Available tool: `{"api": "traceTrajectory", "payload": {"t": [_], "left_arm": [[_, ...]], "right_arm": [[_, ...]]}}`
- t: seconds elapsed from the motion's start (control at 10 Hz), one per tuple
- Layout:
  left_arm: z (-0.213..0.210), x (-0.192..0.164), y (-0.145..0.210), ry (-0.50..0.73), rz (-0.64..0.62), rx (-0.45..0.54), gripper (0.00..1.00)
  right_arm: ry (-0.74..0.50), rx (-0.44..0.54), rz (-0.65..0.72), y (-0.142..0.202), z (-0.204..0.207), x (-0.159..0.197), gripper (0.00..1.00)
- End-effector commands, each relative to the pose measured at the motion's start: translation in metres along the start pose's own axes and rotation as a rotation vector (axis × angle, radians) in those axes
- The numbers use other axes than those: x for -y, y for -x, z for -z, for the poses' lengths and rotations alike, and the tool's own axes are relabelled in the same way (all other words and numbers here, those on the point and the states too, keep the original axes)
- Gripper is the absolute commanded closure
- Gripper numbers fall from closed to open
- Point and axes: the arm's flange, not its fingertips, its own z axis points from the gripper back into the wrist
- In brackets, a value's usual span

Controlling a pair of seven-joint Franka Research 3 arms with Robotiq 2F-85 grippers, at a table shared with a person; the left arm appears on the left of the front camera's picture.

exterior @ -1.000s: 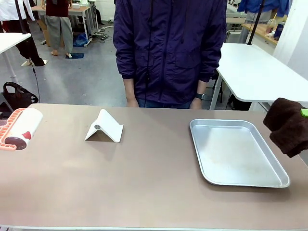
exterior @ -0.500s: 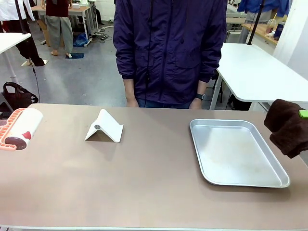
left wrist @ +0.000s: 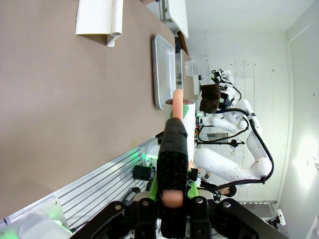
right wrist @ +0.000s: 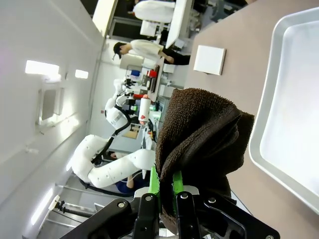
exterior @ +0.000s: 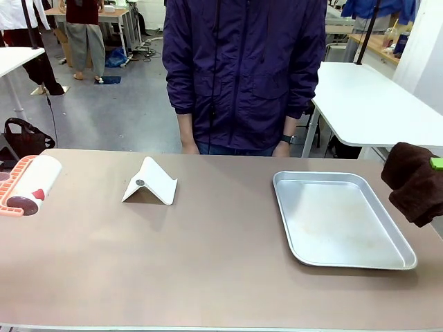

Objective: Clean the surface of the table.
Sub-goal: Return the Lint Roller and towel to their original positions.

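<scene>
Front view: table (exterior: 208, 263) is spreading across the foreground, carrying a tray (exterior: 344, 220) at right and a white stand (exterior: 149, 182) at left. Right gripper (right wrist: 167, 186) is pinching a brown cloth (right wrist: 199, 134) beside the tray. Left gripper (left wrist: 172, 191) is clamping a lint roller's handle (left wrist: 173, 149).

Dark brown cloth (exterior: 415, 181): cut by the front view's right edge; the right tool (right wrist: 167, 185) holding it is mostly buried in its folds, one green pad (exterior: 436, 163) peeking out.
Lint roller (exterior: 28, 184): cut by the left edge; handle end out of frame.
Left tool (left wrist: 173, 196): fingertips covered by the roller's handle (left wrist: 174, 149).
Tabletop (exterior: 208, 256): both ends cropped.
Person (exterior: 243, 69): hands hidden behind the tabletop's far edge.
</scene>
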Motion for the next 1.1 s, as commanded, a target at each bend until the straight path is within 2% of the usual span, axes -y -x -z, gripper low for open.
{"api": "traceTrajectory", "payload": {"t": [0.0,0.5,0.6,0.7,0.8,0.9,1.0], "left_arm": [[-0.001,0.003,-0.001,0.011,-0.005,0.009,0.78],[-0.001,0.003,-0.001,0.011,-0.005,0.009,0.78],[0.0,0.0,0.0,0.0,0.0,0.0,0.78],[0.001,0.017,-0.012,-0.069,-0.003,-0.034,0.78],[0.016,0.037,-0.034,-0.164,0.009,-0.062,0.78],[0.036,0.045,-0.063,-0.282,-0.059,-0.021,0.78],[0.066,0.06,-0.089,-0.348,-0.057,-0.049,0.78]], "right_arm": [[-0.009,-0.007,-0.009,-0.004,0.0,-0.003,0.89],[0.0,0.0,0.0,0.0,0.0,0.0,0.89],[-0.01,0.045,0.021,-0.003,0.006,-0.003,0.89],[0.047,0.038,0.022,-0.018,0.027,-0.011,0.89],[0.048,0.027,-0.037,-0.037,0.057,-0.02,0.89],[0.078,0.099,-0.059,-0.057,0.084,-0.019,0.89],[0.122,0.034,-0.082,-0.069,0.126,-0.018,0.89]]}}
